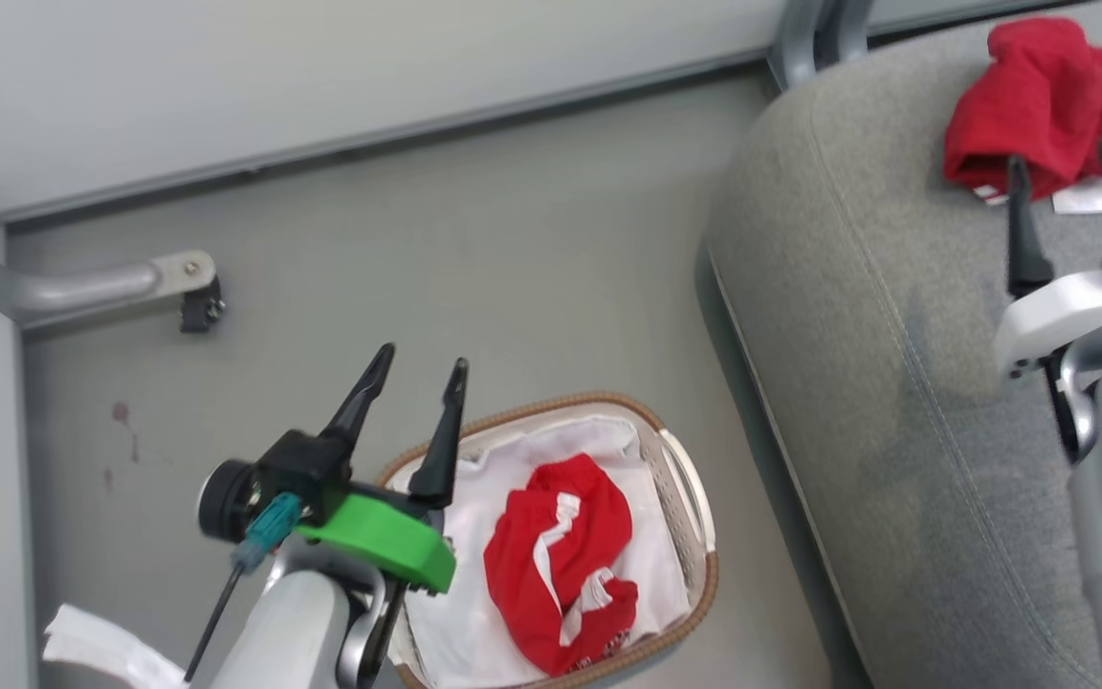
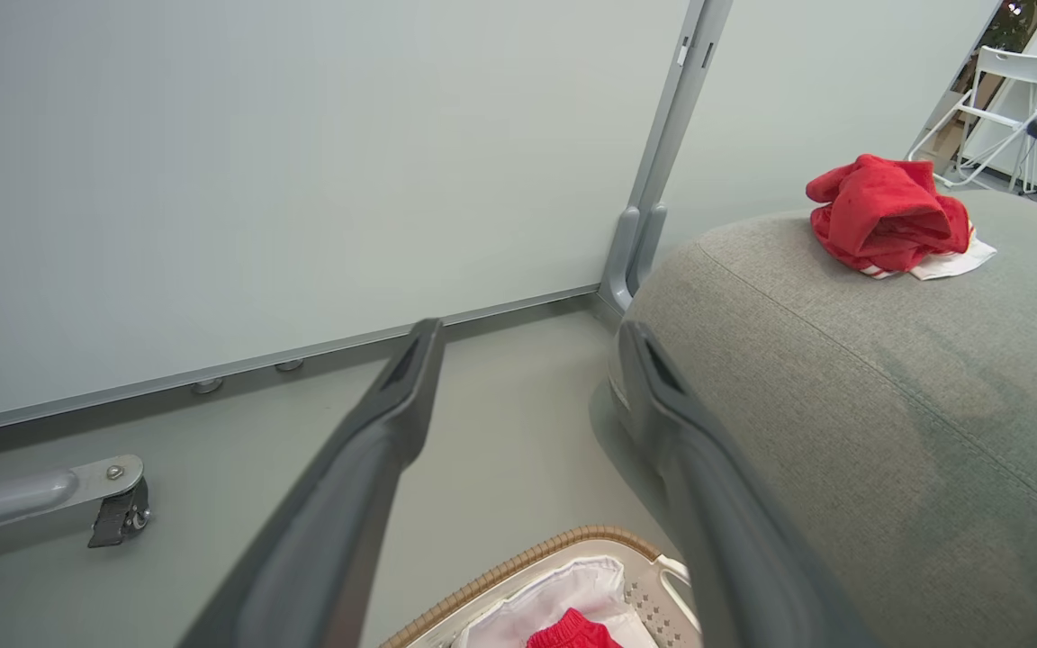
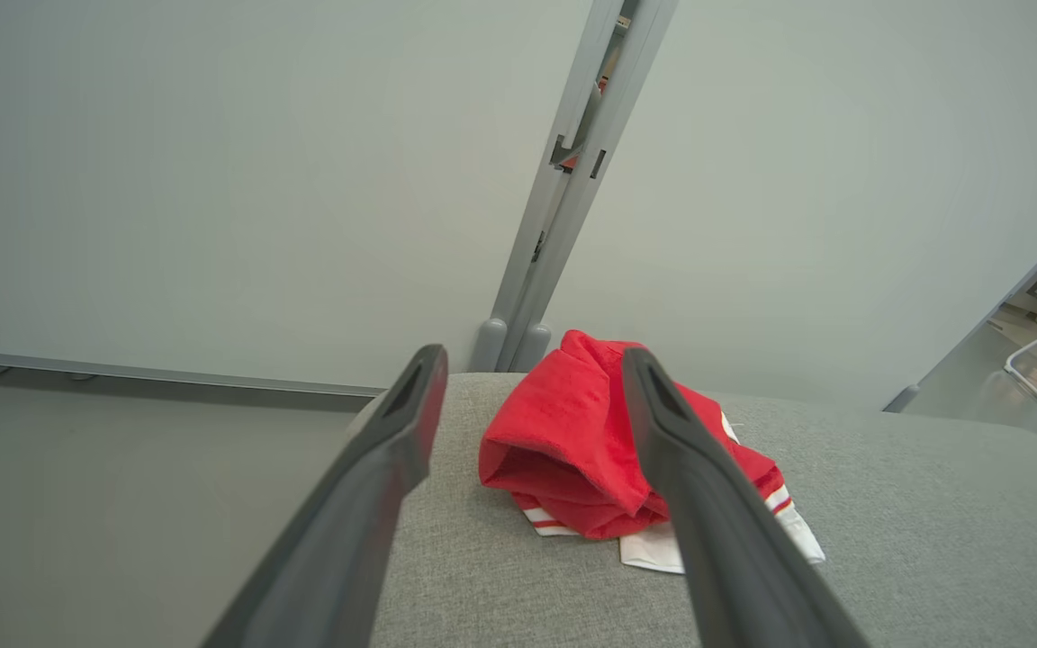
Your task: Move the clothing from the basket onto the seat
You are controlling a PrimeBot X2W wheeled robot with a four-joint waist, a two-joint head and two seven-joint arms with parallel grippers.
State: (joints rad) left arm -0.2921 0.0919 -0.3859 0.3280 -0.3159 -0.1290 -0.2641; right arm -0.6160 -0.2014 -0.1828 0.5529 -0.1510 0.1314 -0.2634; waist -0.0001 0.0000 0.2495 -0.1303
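While clothing [image 1: 1039,96] lies on the seat [image 1: 895,383] and in the basket [image 1: 696,498], left pincer [image 1: 422,357] and right pincer [image 1: 1063,155] both gape.

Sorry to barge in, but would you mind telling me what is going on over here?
The robot is shifting red clothing from a basket on the floor to the grey seat. One red garment lies bunched on the seat, and the right tool is open, pointing at it and holding nothing. The second garment lies in the basket on a white liner. The left tool is open near the basket, empty.
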